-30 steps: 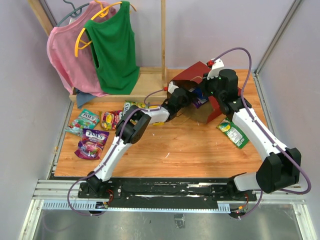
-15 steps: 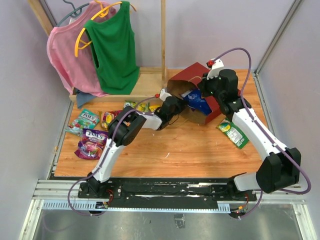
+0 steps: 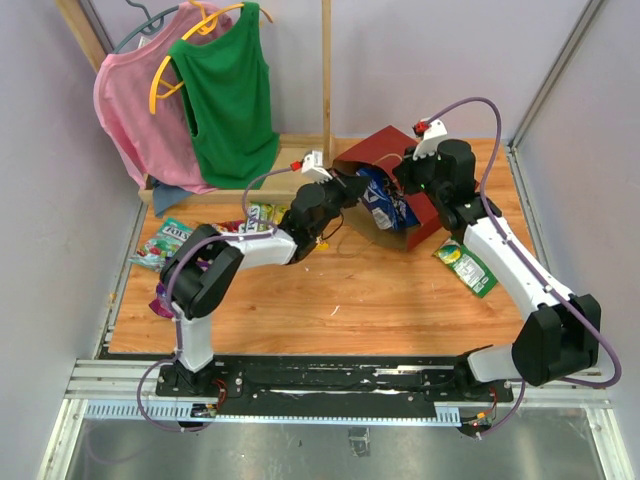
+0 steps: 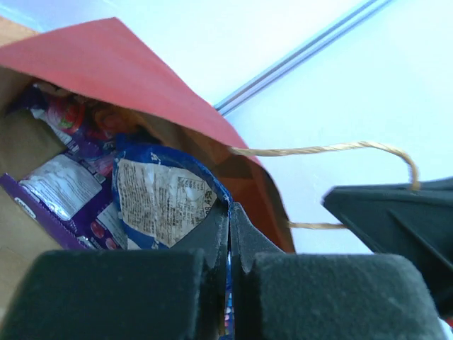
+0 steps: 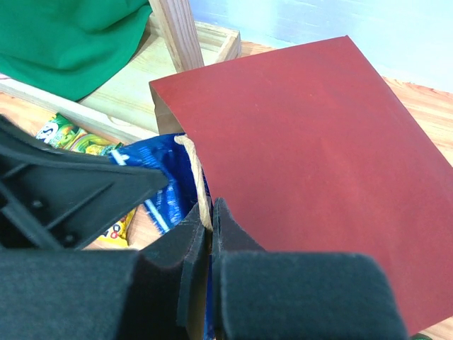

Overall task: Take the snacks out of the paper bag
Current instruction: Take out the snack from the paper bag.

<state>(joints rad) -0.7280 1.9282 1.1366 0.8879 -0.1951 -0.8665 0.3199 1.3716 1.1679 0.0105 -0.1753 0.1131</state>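
Blue chip bag (image 4: 166,202): your left pincer (image 4: 230,227) clamping its near edge, jaws closed tight. Packet hanging down, long axis running down across paper bag (image 4: 106,57) mouth. Beyond, your right pincer (image 5: 207,216) gripping loop handle (image 5: 195,170), holding bag tipped on tabletop (image 3: 350,300).

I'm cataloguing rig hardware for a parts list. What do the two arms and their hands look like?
Both the left arm and right arm have white tubular links joined by bulky black joints, and a lavender cable loops along each. A small white-and-red part sits at each wrist. The left hand and right hand are black, with two matte, wedge-shaped fingers.
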